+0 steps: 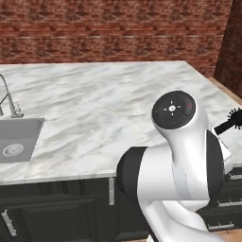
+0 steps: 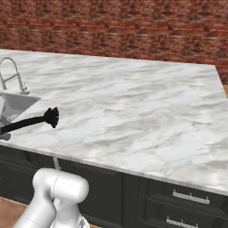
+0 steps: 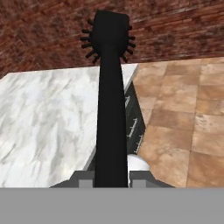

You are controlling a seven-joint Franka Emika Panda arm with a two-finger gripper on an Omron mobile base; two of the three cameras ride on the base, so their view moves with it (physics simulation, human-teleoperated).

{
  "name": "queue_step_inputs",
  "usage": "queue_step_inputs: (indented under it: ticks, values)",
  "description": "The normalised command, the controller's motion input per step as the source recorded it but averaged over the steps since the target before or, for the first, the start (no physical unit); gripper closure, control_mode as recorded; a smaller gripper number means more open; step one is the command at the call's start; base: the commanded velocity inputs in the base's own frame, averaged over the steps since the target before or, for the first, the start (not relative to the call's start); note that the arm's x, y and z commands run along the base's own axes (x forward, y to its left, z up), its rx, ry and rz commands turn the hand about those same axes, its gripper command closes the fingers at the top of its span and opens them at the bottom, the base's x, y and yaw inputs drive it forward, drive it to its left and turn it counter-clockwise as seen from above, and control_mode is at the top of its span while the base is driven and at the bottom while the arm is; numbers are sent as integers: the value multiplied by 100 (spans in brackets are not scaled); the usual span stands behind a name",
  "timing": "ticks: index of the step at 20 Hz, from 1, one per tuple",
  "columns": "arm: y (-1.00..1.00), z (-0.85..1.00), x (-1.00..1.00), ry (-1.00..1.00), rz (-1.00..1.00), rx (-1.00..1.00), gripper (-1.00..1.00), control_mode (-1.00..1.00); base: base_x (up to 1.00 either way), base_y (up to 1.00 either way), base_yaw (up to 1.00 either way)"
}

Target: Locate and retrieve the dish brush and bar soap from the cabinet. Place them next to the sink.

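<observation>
The black dish brush (image 3: 111,109) rises from between my fingertips, spiky round head up, with my gripper (image 3: 111,177) shut on its handle. From the right base view the dish brush (image 2: 44,118) hangs level over the counter's front edge, just right of the sink (image 2: 15,103), head pointing right. In the left base view its bristle head (image 1: 234,118) pokes out past my arm, far right of the sink (image 1: 28,128). The bar soap and the cabinet are out of view.
White marble counter (image 2: 133,107) runs back to a red brick wall (image 2: 116,26). A chrome faucet (image 2: 11,73) stands behind the sink. Dark drawer units (image 2: 182,200) sit below the counter. Tiled floor (image 3: 183,113) lies beyond the counter's end.
</observation>
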Motion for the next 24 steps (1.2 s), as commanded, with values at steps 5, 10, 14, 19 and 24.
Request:
queue_step_inputs:
  ticks: [5, 10, 14, 19, 24]
  values:
    - [0, 0, 0, 0, 0, 0, 100, 100, 2, 21, -4]
    - [0, 0, 0, 0, 0, 0, 100, 100, -19, 59, -22]
    - [0, 0, 0, 0, 0, 0, 100, 100, -11, 60, -24]
    - [0, 0, 0, 0, 0, 0, 100, 100, -3, 65, -23]
    - [0, 0, 0, 0, 0, 0, 100, 100, -2, 71, -21]
